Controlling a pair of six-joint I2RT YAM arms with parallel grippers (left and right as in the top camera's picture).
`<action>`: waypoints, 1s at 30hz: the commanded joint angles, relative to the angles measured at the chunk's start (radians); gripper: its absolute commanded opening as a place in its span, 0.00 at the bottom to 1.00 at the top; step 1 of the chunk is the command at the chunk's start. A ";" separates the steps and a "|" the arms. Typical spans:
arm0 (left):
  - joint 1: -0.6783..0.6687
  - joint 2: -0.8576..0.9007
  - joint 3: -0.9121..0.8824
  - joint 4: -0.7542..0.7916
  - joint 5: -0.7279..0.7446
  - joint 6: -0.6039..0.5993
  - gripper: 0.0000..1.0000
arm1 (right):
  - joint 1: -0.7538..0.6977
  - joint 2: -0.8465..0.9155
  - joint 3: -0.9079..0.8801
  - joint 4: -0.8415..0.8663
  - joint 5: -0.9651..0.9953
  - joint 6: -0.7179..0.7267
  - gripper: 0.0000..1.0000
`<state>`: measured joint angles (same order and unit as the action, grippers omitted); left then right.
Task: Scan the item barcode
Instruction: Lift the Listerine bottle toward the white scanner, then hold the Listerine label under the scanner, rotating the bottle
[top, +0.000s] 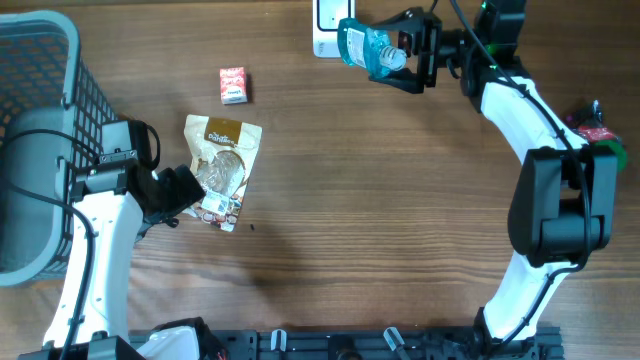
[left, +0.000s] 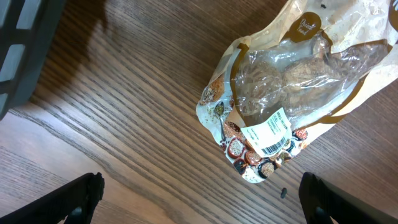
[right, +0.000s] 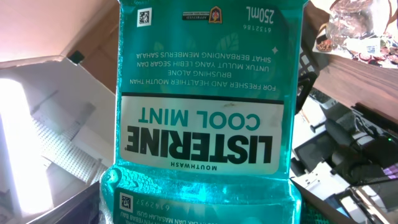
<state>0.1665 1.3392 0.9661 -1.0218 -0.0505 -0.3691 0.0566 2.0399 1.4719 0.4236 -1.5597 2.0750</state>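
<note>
– Jaws on the right arm (top: 520, 100): state?
– Closed on the mouthwash bottle (top: 362, 45), gripping it at one end. The left jaws stand wide apart and hold nothing.

– Location of the bottle?
– Held over the far edge of the bench, near its middle, just beside the white scanner unit (top: 324, 22). In the overhead view the bottle and the unit overlap, so contact cannot be confirmed.

– Orientation?
– The long axis runs roughly along the far edge, projecting from the right jaws toward the scanner unit. In the right wrist view the front label (right: 200, 134) faces the camera, inverted. No line barcode shows on that face, only a small square code (right: 144, 17). The barcode is judged to lie on a hidden face.

– Which arm is nearer?
– The right arm. The left jaws hang toward the left edge, over the snack pouch (top: 222, 165), well apart from the scanner unit.

– Requirement for the coming move?
– Judgement: turn the bottle about its long axis until the barcode face meets the scanner, holding it just beside the unit. Risk: the smooth bottle may slip in the jaws during the turn.
</note>
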 joint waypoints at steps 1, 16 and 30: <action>0.006 0.003 -0.001 0.000 0.001 -0.032 1.00 | 0.042 -0.041 0.025 0.035 -0.042 -0.038 0.18; 0.006 0.003 -0.001 0.003 0.002 -0.040 1.00 | -0.055 -0.041 0.025 0.017 -0.049 -0.235 0.27; 0.006 0.003 -0.001 -0.004 0.002 -0.085 1.00 | 0.078 -0.041 0.008 -0.105 -0.057 -0.269 0.20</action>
<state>0.1665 1.3392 0.9661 -1.0187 -0.0505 -0.4175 0.0608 2.0399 1.4715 0.3103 -1.5597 1.8366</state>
